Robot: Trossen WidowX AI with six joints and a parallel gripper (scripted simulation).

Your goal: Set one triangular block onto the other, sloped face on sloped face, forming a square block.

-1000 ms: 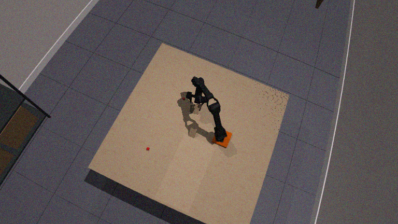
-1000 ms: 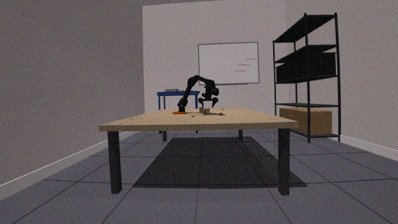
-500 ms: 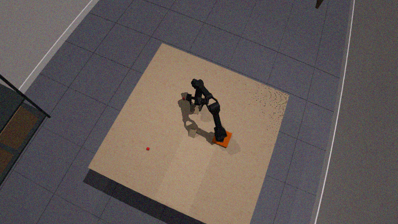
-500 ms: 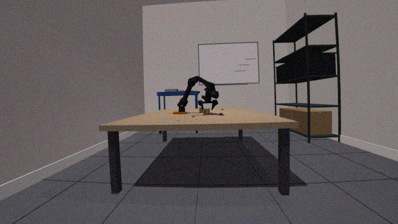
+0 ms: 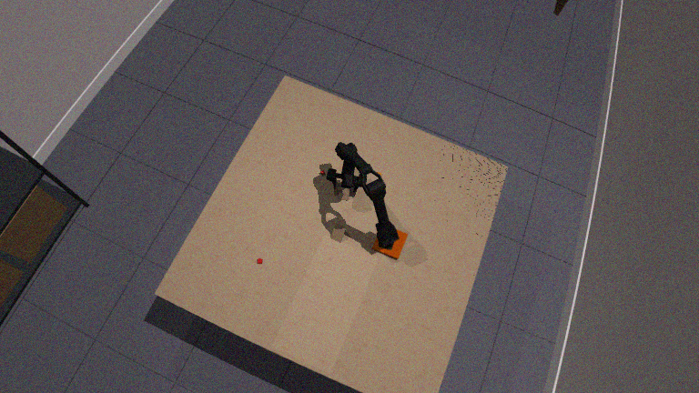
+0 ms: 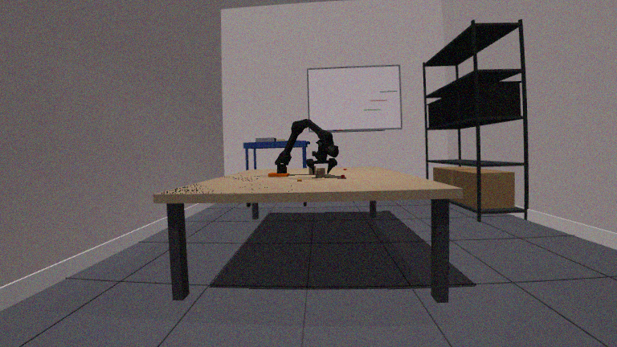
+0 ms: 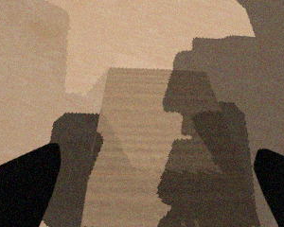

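One pale wooden block [image 5: 346, 194] [image 6: 320, 173] [image 7: 128, 118] stands on the table under the hand; the wrist view shows its ribbed, partly shadowed upper face. Which way it slopes is hard to tell. The other pale block [image 5: 337, 234] [image 6: 311, 170] stands apart, nearer the arm's base, partly behind a finger in the exterior view. My gripper [image 5: 343, 189] [image 6: 320, 170] [image 7: 161, 157] is open and empty, pointing down, with its fingers on either side of the first block and a gap on both sides in the wrist view. Fingertip height above the table is unclear.
One red piece [image 5: 259, 261] [image 6: 345, 169] lies far off; another [image 5: 323, 172] [image 6: 342, 177] lies close beside the hand. A small orange-yellow piece [image 6: 299, 180] lies near the arm's elbow. The arm stands on an orange base plate [image 5: 400, 250] [image 6: 272, 174].
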